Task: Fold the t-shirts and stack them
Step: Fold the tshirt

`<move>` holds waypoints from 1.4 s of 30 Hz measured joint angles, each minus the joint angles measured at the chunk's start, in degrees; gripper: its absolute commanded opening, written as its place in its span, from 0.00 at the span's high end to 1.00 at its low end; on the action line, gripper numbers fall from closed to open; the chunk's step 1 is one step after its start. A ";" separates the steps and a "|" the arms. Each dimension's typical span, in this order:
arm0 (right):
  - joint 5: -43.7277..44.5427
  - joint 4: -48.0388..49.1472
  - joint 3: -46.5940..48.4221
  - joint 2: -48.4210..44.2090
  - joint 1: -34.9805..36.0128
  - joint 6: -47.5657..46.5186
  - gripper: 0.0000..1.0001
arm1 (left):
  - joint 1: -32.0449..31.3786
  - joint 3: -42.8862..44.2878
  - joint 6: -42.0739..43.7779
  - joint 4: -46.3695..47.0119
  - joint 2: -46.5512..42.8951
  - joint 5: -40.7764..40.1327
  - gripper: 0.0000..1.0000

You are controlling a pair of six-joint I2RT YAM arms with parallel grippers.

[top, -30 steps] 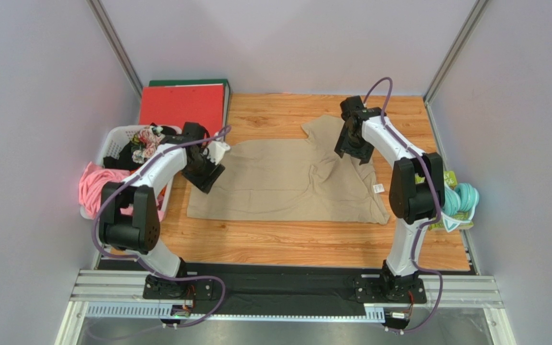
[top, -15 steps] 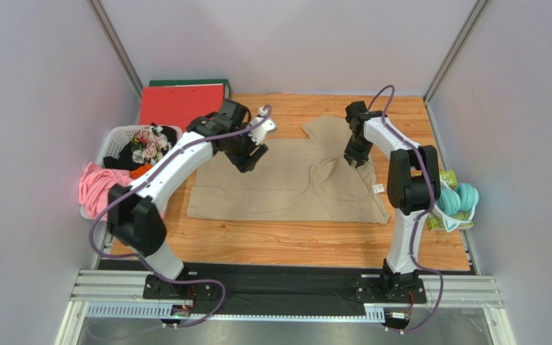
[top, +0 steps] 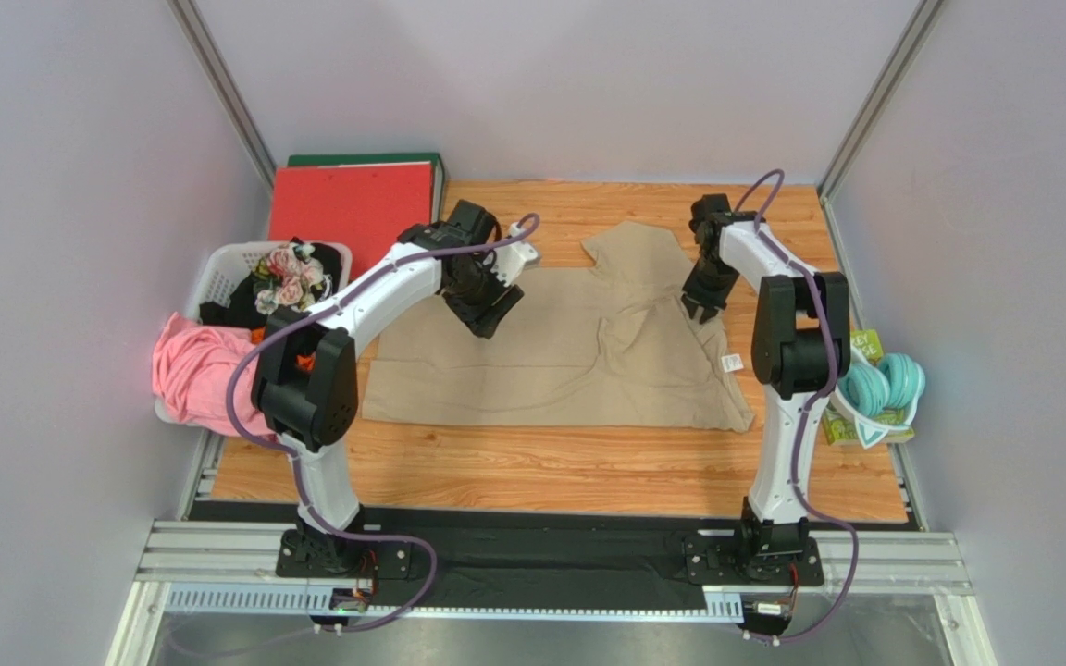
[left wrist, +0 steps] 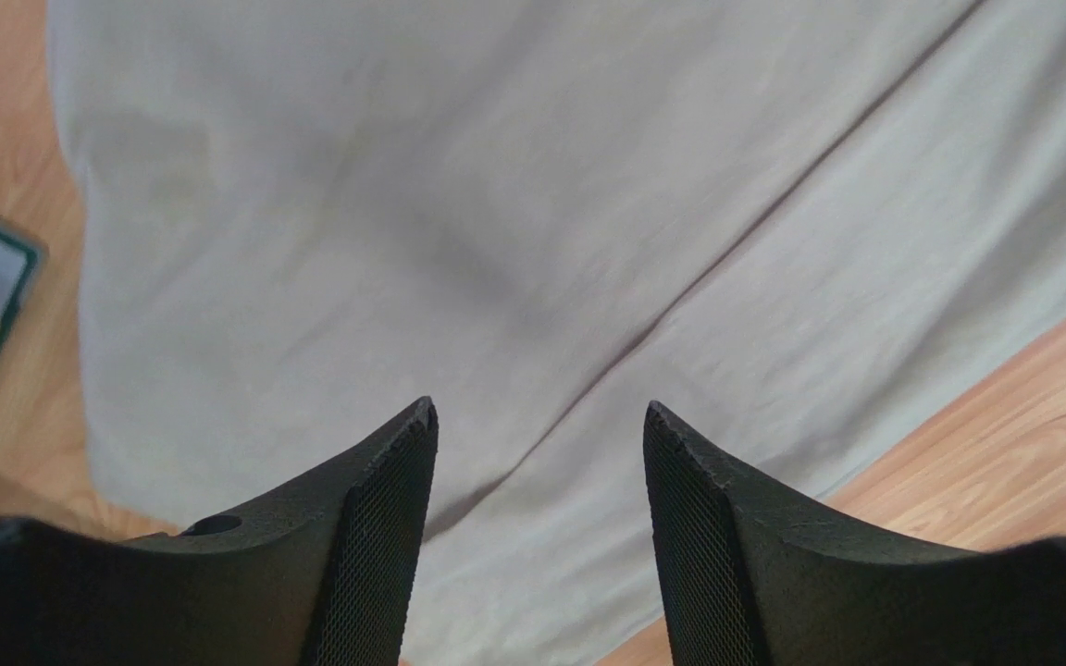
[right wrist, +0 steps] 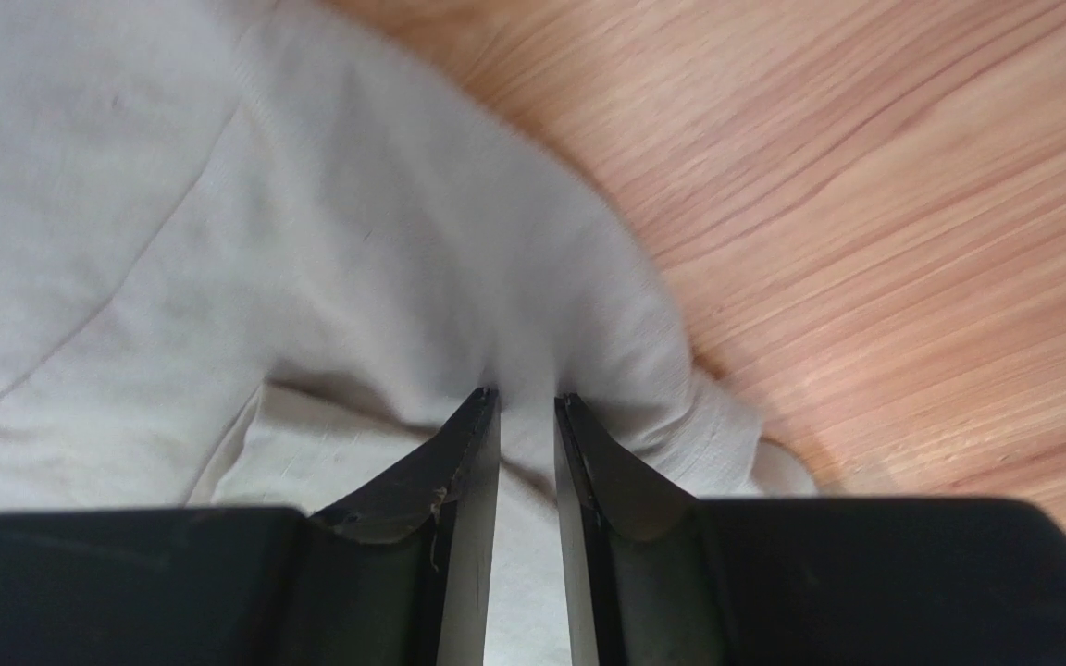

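Note:
A large tan-beige t-shirt [top: 553,354] lies spread on the wooden table, rumpled toward its far right, with a small white label [top: 731,364] at its right seam. My left gripper [top: 487,317] hovers open over the shirt's far left part; in the left wrist view its fingers [left wrist: 536,407] stand wide apart above flat cloth [left wrist: 358,208] with nothing between them. My right gripper [top: 701,301] is at the shirt's far right edge. In the right wrist view its narrow jaws [right wrist: 525,398] stand slightly apart over a bunched fold of the cloth [right wrist: 219,208].
A red binder [top: 351,201] lies at the back left. A white basket [top: 226,264] of mixed clothes sits left of the table, with pink cloth [top: 191,368] hanging over its side. A teal item [top: 889,386] hangs off the right edge. Bare wood [right wrist: 914,208] shows beside the shirt.
My left arm has swung from the basket side out over the shirt's far left part, still open. My right gripper has shifted right to the shirt's edge and nearly closed over a fold.

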 measured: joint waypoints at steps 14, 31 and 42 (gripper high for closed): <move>-9.03 0.26 -2.67 -11.21 -0.48 0.52 0.58 | 8.70 -22.32 1.68 5.18 -5.09 -7.34 0.37; -54.93 30.27 -27.65 -6.56 1.46 13.51 0.55 | 10.84 -25.16 4.02 8.70 -7.72 -10.99 0.38; -56.70 30.25 -16.28 -0.79 1.73 13.29 0.55 | 10.99 -25.99 5.05 9.16 -7.72 -11.67 0.38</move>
